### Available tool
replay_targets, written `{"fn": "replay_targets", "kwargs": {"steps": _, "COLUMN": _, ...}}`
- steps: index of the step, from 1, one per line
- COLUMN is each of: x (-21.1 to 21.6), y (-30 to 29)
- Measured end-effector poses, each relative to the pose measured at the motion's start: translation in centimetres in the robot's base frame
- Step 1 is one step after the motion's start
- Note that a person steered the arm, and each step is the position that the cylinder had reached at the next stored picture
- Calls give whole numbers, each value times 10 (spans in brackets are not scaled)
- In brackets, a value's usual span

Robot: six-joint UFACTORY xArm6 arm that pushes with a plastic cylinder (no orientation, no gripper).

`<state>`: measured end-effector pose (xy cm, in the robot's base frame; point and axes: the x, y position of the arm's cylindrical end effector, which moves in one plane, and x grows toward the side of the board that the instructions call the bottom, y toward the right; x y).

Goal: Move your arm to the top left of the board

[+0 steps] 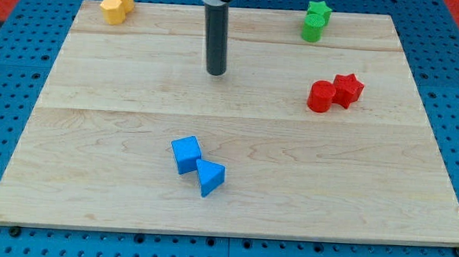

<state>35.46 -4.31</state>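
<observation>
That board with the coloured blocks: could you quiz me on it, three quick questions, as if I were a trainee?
1. True or false: my tip touches the blue cube.
2. Which pair lies nearest the board's top left corner?
A. the yellow blocks
B. the green blocks
C. the red blocks
3. Fill in: the blue cube sits against a blue ____ block.

Key:
1. False. My tip stands apart from every block, above the blue pair in the view.
2. A.
3. Triangular; it lies at the cube's lower right.
</observation>
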Motion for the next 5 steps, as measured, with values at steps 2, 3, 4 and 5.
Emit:
{"fn": "replay_targets", "kwargs": {"steps": 2, "x": -20, "y": -132}}
{"fn": "replay_targets", "kwargs": {"steps": 3, "x": -54, "y": -203}}
{"fn": "replay_targets", "kwargs": {"steps": 4, "x": -85, "y": -261}}
{"fn": "replay_targets", "kwargs": {"steps": 5, "x": -109, "y": -261}}
